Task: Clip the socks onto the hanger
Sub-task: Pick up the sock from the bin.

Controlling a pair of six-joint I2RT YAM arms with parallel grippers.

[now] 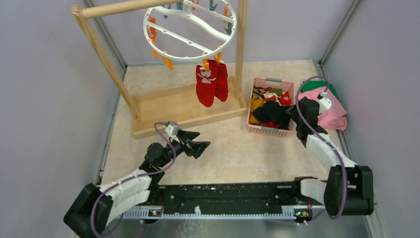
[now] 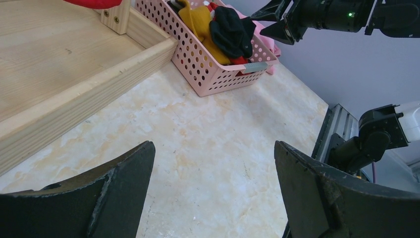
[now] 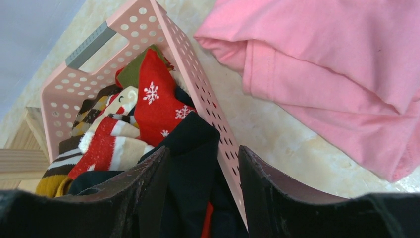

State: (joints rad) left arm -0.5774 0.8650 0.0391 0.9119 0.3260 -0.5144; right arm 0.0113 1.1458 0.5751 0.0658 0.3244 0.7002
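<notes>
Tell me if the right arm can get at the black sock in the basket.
Probably yes. The right gripper hangs open just above the black sock, which tops the pile uncovered. The wall of the pink basket also sits under the gap, so shifting inward may help.

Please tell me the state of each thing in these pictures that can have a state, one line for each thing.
hanger: hanging, two socks clipped to it.
red socks: clipped, hanging down.
pink basket: holding a heap of loose socks.
pink cloth: folded, beside the basket.
left gripper: open, over the table.
right gripper: open, astride the basket's wall and a black sock.
</notes>
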